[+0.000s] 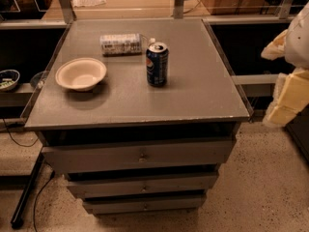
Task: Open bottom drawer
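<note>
Since the bottom drawer point(145, 204) sits shut at the cabinet's foot, just above the floor, the hand point(289, 93) at the right edge, level with the desk point(203, 91) top, hangs well apart from it, probably awaiting a lower reach. The frame cuts the hand off, but it is open, though I cannot tell whether it is starting to close. The drawer's knob is barely discernible.

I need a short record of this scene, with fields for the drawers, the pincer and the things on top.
bottom drawer: lowest of three, shut
pincer: at the right edge, beside the cabinet, touching no drawer
can: upright on top, near the middle
bowl: on top, left of the can
bottle: lying on its side behind the can
</note>
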